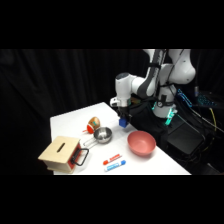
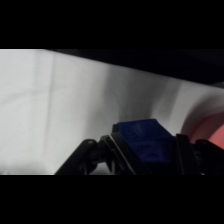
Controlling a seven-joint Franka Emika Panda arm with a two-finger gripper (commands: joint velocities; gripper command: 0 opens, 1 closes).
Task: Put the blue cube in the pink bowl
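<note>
**Blue cube in the grip, pink bowl close by**

In the wrist view we see the two black fingers (image 2: 182, 155) closed narrow around the small bright-blue solid cube (image 2: 144, 140), which fills the gap between them at lower centre of the frame. We judge the grip sits high on the cube so it can be carried without slipping. The side view puts the white arm's gripper (image 1: 123, 119) and the cube at the centre of the frame, above the white table (image 1: 67, 122) near its far edge; the cube has left the surface.

The wide, matte reddish-pink bowl (image 1: 141, 143) stands to the lower right of the gripper, near it, mouth up and ready to receive. Its rim glows at the right edge of the wrist view.

Further left stand a small shiny metal bowl with a handle (image 1: 102, 135) and a pale wooden box with a slot (image 1: 61, 152).

We can read no writing, brand or label anywhere.
</note>
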